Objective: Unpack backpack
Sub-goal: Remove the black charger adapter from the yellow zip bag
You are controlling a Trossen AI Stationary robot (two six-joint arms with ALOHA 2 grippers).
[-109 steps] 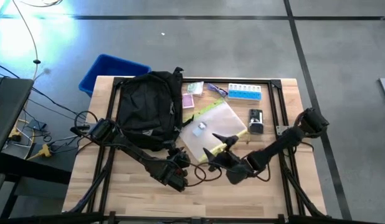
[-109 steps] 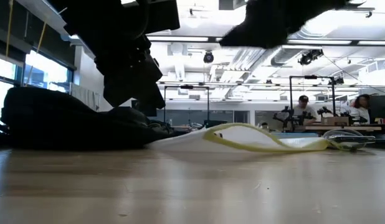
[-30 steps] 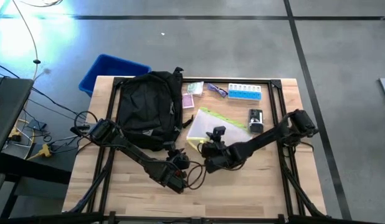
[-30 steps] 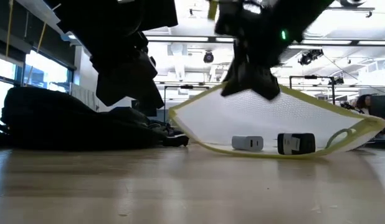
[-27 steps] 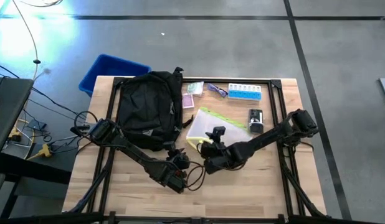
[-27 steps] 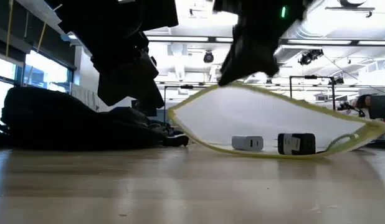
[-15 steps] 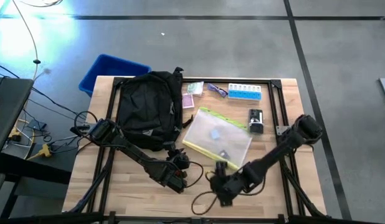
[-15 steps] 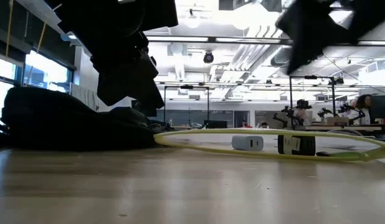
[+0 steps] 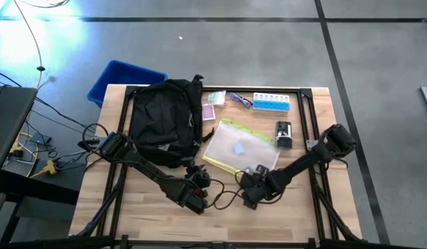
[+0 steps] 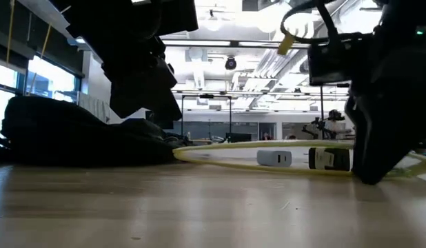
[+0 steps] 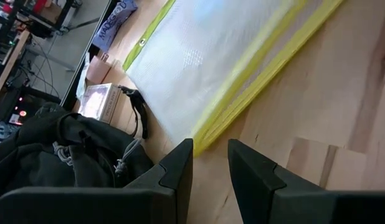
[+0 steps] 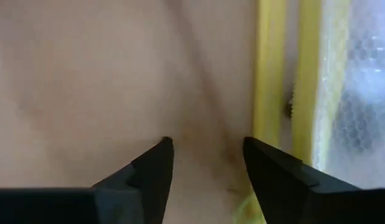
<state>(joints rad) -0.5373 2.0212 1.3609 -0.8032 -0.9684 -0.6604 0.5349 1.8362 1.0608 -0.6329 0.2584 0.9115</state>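
The black backpack point(image 9: 165, 121) lies at the far left of the table, also seen in the low view point(image 10: 68, 134). A clear pouch with a yellow edge point(image 9: 240, 149) lies flat beside it, with a white and a black item point(image 10: 330, 158) inside. My right gripper point(image 12: 208, 163) points down at the table just off the pouch's near edge point(image 12: 268, 93), open with bare wood between its fingers. My left gripper point(image 11: 210, 167) hangs above the table near the backpack's near end, open and holding nothing. My right gripper stands low beside the pouch's yellow near edge point(image 12: 267, 124). Whether one finger point(image 12: 273, 177) touches that edge I cannot tell.
A blue bin point(image 9: 127, 79) sits off the far left corner. Along the far edge lie a small box point(image 9: 213, 104), a purple packet and a blue pill organiser point(image 9: 271, 102). A small black device point(image 9: 283, 133) lies right of the pouch. Bare wood fills the near half.
My right gripper held the pouch raised by its edge, then let go. The pouch has dropped flat onto the table. The gripper swung toward the near edge, then came back and down beside the pouch's near edge.
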